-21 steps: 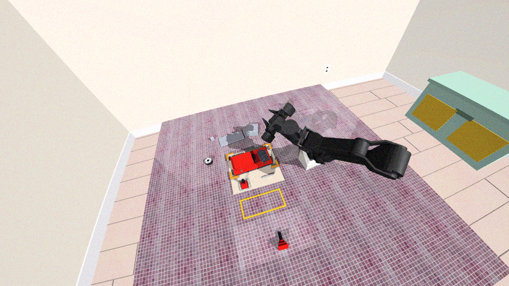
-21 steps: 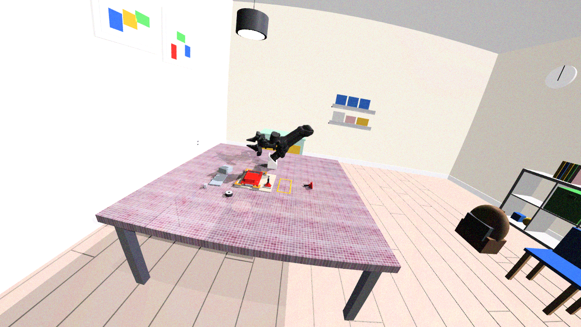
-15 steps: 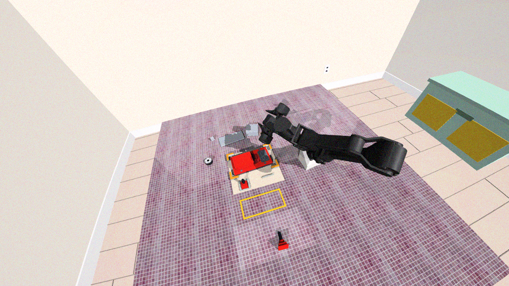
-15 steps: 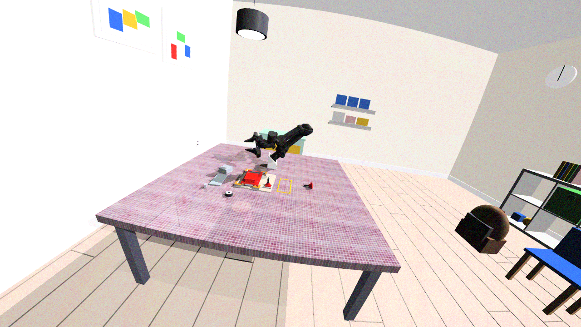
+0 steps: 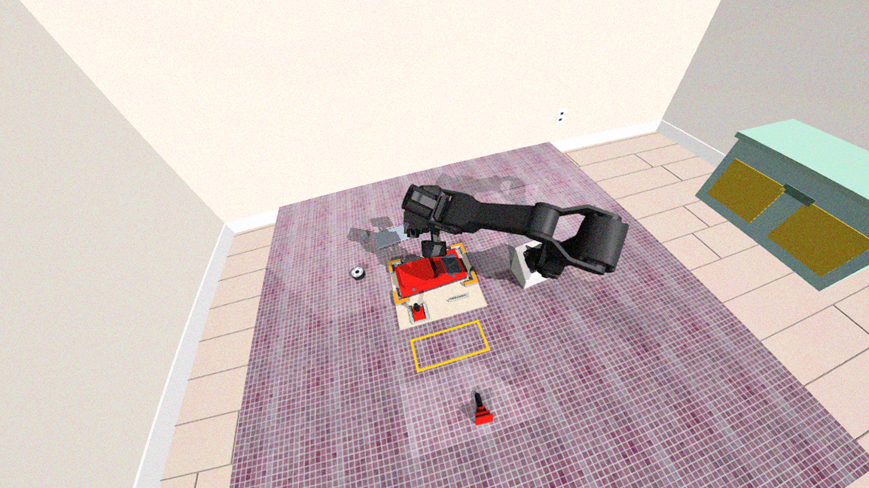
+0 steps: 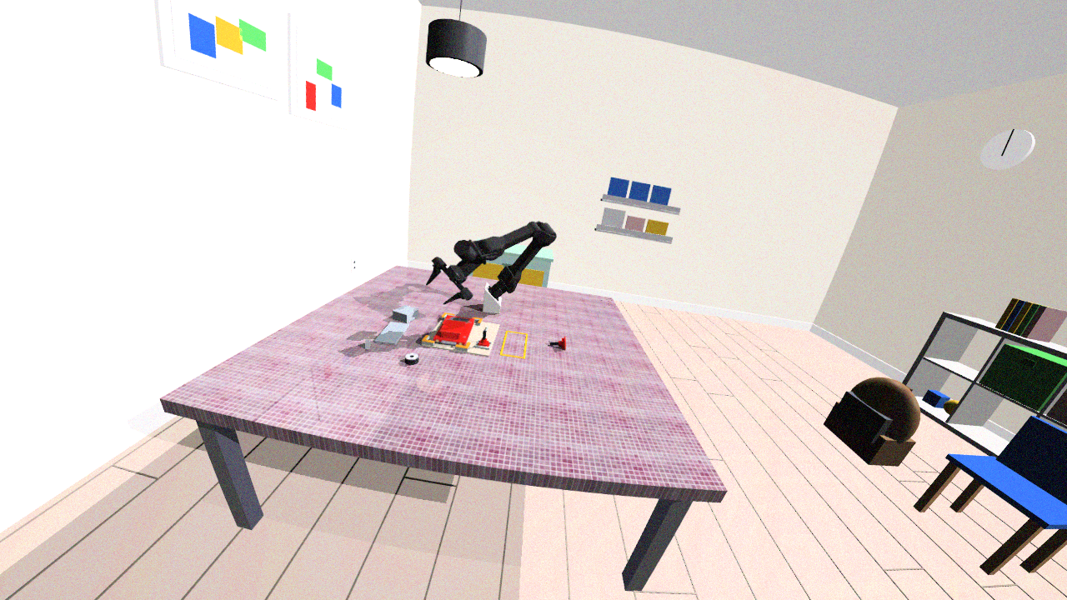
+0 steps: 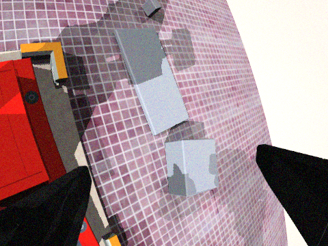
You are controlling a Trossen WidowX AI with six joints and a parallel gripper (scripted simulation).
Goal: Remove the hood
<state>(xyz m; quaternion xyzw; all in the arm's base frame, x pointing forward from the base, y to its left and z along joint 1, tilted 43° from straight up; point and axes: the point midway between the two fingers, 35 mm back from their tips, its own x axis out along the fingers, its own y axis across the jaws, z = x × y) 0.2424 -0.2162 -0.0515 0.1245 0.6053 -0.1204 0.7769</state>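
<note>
The red toy car [image 5: 451, 262] [image 6: 461, 322] [image 7: 51, 154] sits on a cream board [image 5: 443, 312] between orange corner pieces. Its hood [image 5: 415, 274] [image 7: 17, 150] is the red panel on the car's left part in the top view, in place on the body. The marked area [image 5: 453, 360] [image 6: 513, 357] is a yellow outline on the table beside the board, with nothing in it. My gripper [image 6: 438, 292] [image 7: 175, 165] is wide open and empty. It hangs above the table at the car's far side, in the top view; one finger overlaps the car's edge in the wrist view.
A grey flat plate [image 5: 389, 237] [image 6: 391, 332] [image 7: 160, 92] and a grey block [image 6: 403, 314] [image 7: 191, 167] lie below the gripper. A small wheel [image 5: 356, 272] [image 6: 412, 358] lies left of the board. A red and black piece [image 5: 417, 312] stands on the board; another [image 5: 482, 414] lies beyond the outline.
</note>
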